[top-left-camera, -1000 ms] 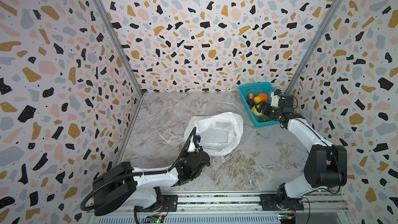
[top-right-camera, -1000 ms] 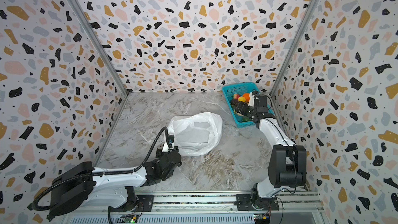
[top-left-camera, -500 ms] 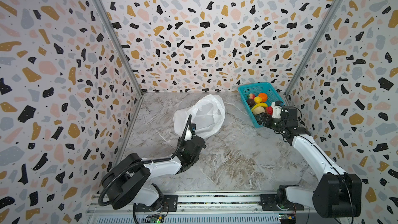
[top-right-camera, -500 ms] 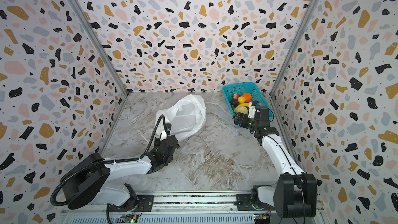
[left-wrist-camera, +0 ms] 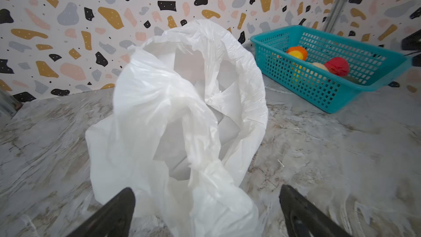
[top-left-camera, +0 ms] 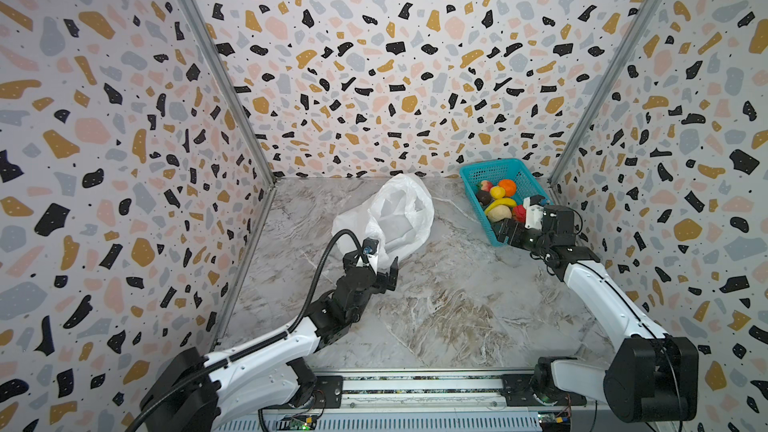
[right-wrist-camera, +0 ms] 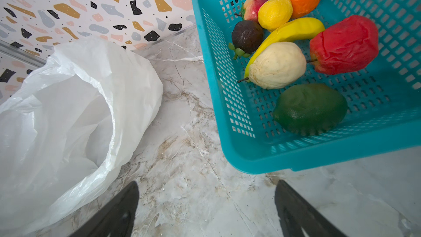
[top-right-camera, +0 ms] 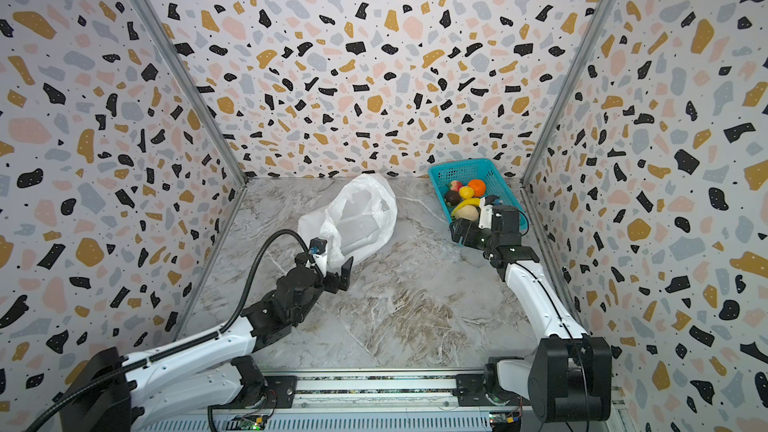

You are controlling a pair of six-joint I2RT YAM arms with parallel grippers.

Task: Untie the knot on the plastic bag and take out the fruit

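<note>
Carried the plastic bag (top-left-camera: 390, 218) from mid-bench to far centre over the last second, then let go with the left end effector (top-left-camera: 380, 271): clamped back then, spread wide now. Also pulled the right end effector (top-left-camera: 509, 234) back off the teal basket (top-left-camera: 492, 162) toward the near side.

Seeing bag plastic bunched between the left fingers (left-wrist-camera: 109, 215) in the left wrist view, not pinched. Can't tell whether touching. Parked just near-left of the bag, so probably a release after clearing it out of the way.

Can't find the knot tied anywhere, only a gaping opening in both wrist views. Spotted no fruit inside, though can't rule out something under the folds.

Counting 8 pieces of fruit (right-wrist-camera: 278, 64) in the basket at far right: orange, lemon, banana, red, dark purple, beige, green, pinkish. Well apart from the bag, likely to keep unpacked items separate from the wrapper.

Right jaws wide apart as well, gripping nothing, hanging over bare bench (top-left-camera: 436, 305) just beside the basket's near-left corner. Reads as a drop already made.

Judging the task essentially done. Worth 1 look inside the bag before calling it.
</note>
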